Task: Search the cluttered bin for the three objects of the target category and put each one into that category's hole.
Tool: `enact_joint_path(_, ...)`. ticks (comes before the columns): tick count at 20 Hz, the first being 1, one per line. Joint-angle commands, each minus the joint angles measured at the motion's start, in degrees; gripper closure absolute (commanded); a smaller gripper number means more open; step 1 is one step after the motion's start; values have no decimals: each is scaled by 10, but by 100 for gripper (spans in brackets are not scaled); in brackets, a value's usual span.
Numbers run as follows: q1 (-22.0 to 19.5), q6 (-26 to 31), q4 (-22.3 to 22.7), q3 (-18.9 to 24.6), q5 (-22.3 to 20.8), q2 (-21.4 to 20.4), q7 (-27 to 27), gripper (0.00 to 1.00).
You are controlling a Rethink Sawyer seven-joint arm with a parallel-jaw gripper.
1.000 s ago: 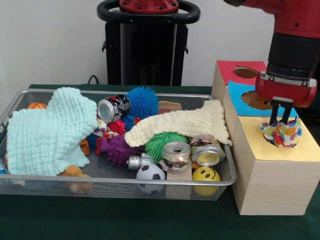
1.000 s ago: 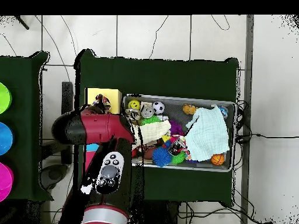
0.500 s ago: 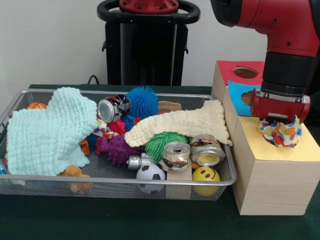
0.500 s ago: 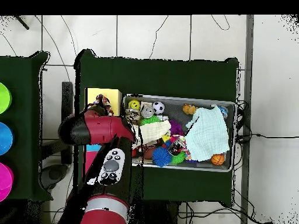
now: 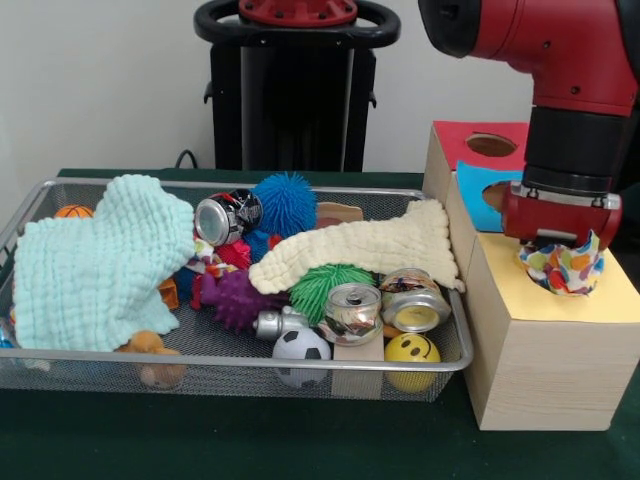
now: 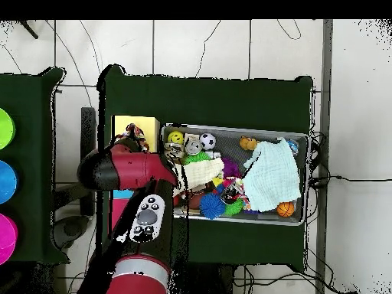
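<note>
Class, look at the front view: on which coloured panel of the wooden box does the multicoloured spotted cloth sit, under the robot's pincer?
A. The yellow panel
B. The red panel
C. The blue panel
A: the spotted cloth is bunched on the yellow panel, at the near end of the wooden box, directly beneath the pincer.

Even, soft indoor light fills the front view, with only faint shadows under the wire bin point(image 5: 240, 368) and beside the wooden box point(image 5: 545, 375). Small glints sit on the cans point(image 5: 352, 310) toward 5 o'clock. The dark green bench point(image 6: 207, 96) in the overhead view reads nearly black.
</note>
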Motion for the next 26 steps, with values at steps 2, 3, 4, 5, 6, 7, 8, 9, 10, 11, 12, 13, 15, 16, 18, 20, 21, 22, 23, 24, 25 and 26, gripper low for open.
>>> enact_joint_path(2, -16, 116, 57, 50, 20, -33, 68, 100)
enact_joint_path(3, -15, 130, 60, 50, 21, -41, 67, 100)
enact_joint_path(4, -13, 157, 63, 46, 22, -55, 66, 100)
enact_joint_path(5, -13, 170, 65, 45, 22, -62, 65, 100)
enact_joint_path(6, -16, 190, 68, 47, 23, -71, 62, 100)
enact_joint_path(7, -17, 197, 68, 47, 22, -76, 60, 100)
enact_joint_path(8, -18, 202, 70, 47, 22, -80, 58, 100)
enact_joint_path(9, -19, 208, 71, 48, 21, -84, 56, 100)
enact_joint_path(10, -20, 212, 71, 47, 21, -86, 55, 100)
enact_joint_path(11, -21, 219, 70, 47, 20, -90, 53, 100)
enact_joint_path(12, -21, 223, 69, 47, 19, -91, 53, 100)
enact_joint_path(13, -22, 229, 68, 47, 18, -95, 51, 100)
enact_joint_path(15, -24, 238, 65, 47, 16, -98, 51, 100)
enact_joint_path(16, -25, 243, 63, 47, 16, -99, 50, 100)
enact_joint_path(18, -29, 255, 55, 48, 15, -101, 48, 100)
enact_joint_path(20, -32, 258, 52, 49, 13, -101, 47, 100)
enact_joint_path(21, -34, 258, 50, 50, 13, -99, 47, 100)
enact_joint_path(22, -35, 257, 51, 52, 12, -98, 47, 100)
enact_joint_path(23, -35, 255, 51, 53, 12, -97, 47, 100)
enact_joint_path(24, -36, 254, 51, 53, 11, -98, 47, 100)
enact_joint_path(25, -38, 252, 50, 56, 12, -98, 46, 100)
enact_joint_path(26, -39, 248, 49, 58, 12, -99, 46, 100)
